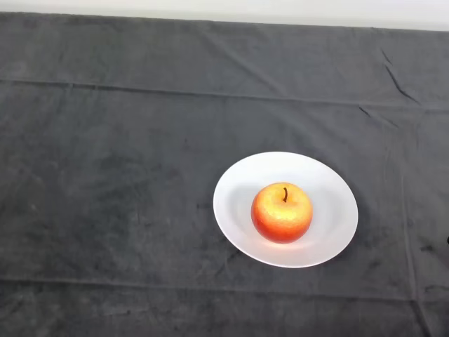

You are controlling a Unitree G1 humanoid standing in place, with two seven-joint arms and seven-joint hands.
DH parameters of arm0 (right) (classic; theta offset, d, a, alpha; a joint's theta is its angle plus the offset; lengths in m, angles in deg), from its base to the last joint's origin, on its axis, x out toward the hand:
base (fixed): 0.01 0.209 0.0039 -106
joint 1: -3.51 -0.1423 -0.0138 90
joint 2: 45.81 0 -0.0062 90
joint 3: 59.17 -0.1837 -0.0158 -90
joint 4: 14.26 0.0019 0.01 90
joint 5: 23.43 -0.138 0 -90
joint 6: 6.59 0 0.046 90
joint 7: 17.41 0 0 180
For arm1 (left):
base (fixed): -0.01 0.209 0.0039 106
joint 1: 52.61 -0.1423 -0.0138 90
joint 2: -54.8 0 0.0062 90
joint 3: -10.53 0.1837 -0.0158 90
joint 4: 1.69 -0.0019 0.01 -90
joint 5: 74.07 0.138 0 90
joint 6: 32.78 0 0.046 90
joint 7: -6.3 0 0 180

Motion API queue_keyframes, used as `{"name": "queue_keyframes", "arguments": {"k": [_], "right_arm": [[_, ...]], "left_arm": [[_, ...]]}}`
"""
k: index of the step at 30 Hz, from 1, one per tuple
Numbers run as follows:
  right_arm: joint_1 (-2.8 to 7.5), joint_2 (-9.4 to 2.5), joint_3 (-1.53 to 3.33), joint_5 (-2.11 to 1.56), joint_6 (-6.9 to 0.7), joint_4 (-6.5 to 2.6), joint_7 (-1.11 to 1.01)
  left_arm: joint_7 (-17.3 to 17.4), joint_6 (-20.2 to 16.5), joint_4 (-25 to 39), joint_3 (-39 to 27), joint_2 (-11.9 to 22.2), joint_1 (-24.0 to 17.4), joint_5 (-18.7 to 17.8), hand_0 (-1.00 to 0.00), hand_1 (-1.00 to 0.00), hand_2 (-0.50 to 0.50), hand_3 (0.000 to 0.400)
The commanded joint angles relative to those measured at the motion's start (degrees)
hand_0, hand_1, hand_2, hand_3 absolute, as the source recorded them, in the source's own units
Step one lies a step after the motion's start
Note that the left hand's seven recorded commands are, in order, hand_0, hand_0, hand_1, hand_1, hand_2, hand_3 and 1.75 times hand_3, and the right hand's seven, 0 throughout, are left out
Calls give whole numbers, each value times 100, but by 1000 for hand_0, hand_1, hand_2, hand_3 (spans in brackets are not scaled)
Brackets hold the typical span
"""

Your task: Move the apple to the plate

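Sitting: the apple (pixel 281 213) rests on the white plate (pixel 238 184), near the middle of the plate's well and a little toward the near side.
Apple colour: red-orange around the sides, fading to yellow on top around the stem.
Apple pose: upright, with its short dark stem pointing up and leaning slightly away from the camera.
Apple contact: its underside touches the plate; a soft shadow and a faint warm reflection lie on the plate just below and to the left of it.
Plate: round, plain white, shallow, with a wide rim that shows bare all the way around the apple.
Plate position: right of the table's centre and in the nearer half of the view, lying flat on the cloth.
Cloth: a dark grey cloth (pixel 112 175) covers the whole table; a long fold line runs across it in the far part of the view, another runs across close to the near edge, and a few short creases sit at the far right.
Background: a thin pale strip (pixel 280 10) shows beyond the far edge of the cloth, along the top of the view.
Task state: the apple is already on the plate.
Hand: no part of the robot's arm appears in the head view, so its state cannot be seen there.
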Motion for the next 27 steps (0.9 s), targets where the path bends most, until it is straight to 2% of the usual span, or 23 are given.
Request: {"name": "queue_keyframes", "arguments": {"k": [1,8,14,19,27], "right_arm": [[509,-472,-55,-134,-456,-449,-46],[518,-473,-53,-137,-449,-446,-49],[535,-468,-43,-133,-434,-438,-44],[542,-468,-31,-129,-429,-427,-29],[564,-464,-20,-134,-436,-399,-28]], "left_arm": [[18,52,-58,-165,-114,191,88,0,0,0,0],[20,26,-56,-193,-137,219,130,0,0,0,0],[33,8,-31,-215,-157,224,152,0,0,0,0],[46,-5,-1,-235,-171,219,168,0,0,0,0],[53,-1,0,-254,-199,231,211,0,0,0,0]]}}
